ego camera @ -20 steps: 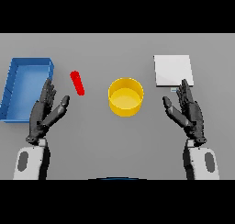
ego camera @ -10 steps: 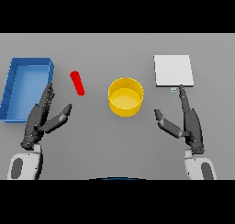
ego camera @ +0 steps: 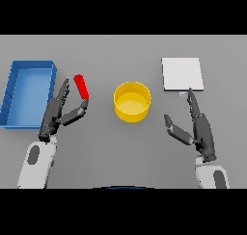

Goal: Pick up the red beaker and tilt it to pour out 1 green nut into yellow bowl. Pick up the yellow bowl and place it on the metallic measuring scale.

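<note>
The left hand (ego camera: 58,114) is released, fingers straight and thumb spread, grasping nothing. The red beaker (ego camera: 81,86) lies tilted just beyond its thumb tip, close beside the fingertips, whether touching cannot be told. The right hand (ego camera: 198,127) is likewise released, toward the front right. The yellow bowl (ego camera: 132,101) sits mid-table between them. Farther back, the blue tray (ego camera: 10,90) lies at the left edge, the metallic measuring scale (ego camera: 182,73) toward the right.
</note>
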You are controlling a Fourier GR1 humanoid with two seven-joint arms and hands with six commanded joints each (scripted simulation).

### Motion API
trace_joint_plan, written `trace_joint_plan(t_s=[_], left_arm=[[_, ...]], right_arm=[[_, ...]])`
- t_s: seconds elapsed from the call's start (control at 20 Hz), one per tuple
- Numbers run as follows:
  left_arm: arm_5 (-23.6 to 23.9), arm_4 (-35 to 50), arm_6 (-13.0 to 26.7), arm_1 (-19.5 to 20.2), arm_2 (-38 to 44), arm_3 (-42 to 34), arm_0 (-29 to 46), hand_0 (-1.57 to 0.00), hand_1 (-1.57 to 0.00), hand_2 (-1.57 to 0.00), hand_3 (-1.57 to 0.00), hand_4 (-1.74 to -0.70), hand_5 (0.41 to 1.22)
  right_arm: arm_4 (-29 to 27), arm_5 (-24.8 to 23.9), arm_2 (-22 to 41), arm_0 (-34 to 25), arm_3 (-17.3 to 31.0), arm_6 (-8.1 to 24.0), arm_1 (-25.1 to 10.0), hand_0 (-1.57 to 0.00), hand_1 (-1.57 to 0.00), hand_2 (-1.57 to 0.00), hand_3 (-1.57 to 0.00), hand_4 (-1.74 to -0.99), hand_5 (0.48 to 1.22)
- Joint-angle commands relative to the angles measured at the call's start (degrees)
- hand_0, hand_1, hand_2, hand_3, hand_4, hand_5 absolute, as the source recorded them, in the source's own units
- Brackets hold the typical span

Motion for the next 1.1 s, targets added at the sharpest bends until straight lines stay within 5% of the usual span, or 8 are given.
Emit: trace_joint_plan(t_s=[0.0, 0.8, 1.05], left_arm=[[-0.36, 0.15, -1.48, 0.14, 0.2, 1.23, -0.22, 0.0, 0.0, 0.0, 0.0, -1.24, 0.641], [1.65, -0.7, -4.18, -0.51, 4.53, 23.12, -18.4, 0.0, 0.0, 0.0, 0.0, -1.29, 0.683], [1.1, 0.28, -7.97, -1.15, 5.99, 28.36, -21.53, 0.0, 0.0, 0.0, 0.0, -1.33, 0.695]], right_arm=[[-0.15, 0.14, 0.05, -0.38, 0.07, 0.35, 0.08, 0.0, 0.0, 0.0, 0.0, -1.273, 0.632], [-0.56, 0.4, -0.54, 0.16, -0.56, 0.21, -0.63, 0.0, 0.0, 0.0, 0.0, -1.268, 0.641], [-0.32, -0.01, -0.73, 0.23, -0.81, 0.6, -0.74, 0.0, 0.0, 0.0, 0.0, -1.264, 0.64]])
